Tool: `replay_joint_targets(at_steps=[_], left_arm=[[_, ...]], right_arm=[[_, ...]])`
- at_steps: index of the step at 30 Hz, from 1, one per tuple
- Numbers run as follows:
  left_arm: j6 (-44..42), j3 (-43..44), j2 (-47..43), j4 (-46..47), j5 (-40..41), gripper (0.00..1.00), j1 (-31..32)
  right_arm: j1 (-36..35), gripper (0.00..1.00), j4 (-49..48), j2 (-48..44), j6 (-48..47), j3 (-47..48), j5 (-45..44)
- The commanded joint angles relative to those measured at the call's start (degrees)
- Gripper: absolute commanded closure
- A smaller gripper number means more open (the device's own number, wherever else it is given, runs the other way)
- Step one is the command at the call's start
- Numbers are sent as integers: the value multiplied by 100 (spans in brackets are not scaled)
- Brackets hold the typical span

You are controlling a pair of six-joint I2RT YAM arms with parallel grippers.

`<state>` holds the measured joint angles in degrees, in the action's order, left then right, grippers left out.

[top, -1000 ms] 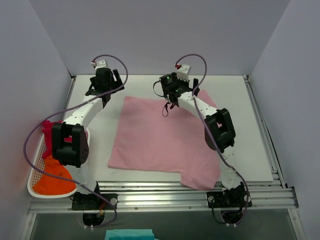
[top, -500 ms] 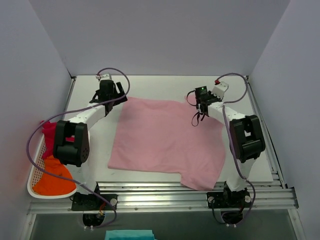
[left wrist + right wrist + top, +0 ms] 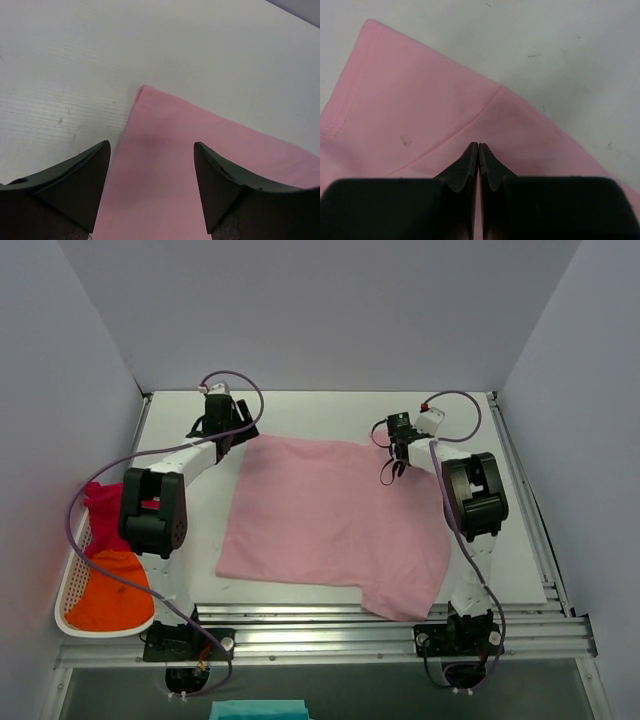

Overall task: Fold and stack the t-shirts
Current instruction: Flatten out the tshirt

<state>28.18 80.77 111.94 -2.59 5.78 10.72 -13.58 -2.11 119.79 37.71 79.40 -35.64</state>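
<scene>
One smooth pink t-shirt [image 3: 330, 515] (flat, squarish)

We look down into a booth closed on three sides by plain, pale lavender-grey walls: the back wall [image 3: 320, 310] at 12 o'clock, the left wall [image 3: 50, 390] at 9, the right wall [image 3: 600, 440] at 3. Between them lies a white table [image 3: 520, 540], its top faintly grained and lightly scuffed up close. At 6 o'clock its near edge meets ribbed aluminium rails [image 3: 320, 635] running side to side. A white perforated basket [image 3: 60, 608] sits at 8 o'clock. Beyond the rails we see a dull grey surface [image 3: 340, 690]. Light is soft and even, the shadows faint.
</scene>
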Motion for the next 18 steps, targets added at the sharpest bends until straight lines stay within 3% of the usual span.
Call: replay_joint_targets(at_steps=[1,7,18], left_arm=[[47,386,310,347,-173,24,-88],[117,781,750,338,-288,27,-132],[310,1317,1023,329,-815,29,-176]], right_arm=[[22,100,18,246,61,339,171],[180,100,-35,774,61,761,566],[383,100,185,1811,-27,2447,997]])
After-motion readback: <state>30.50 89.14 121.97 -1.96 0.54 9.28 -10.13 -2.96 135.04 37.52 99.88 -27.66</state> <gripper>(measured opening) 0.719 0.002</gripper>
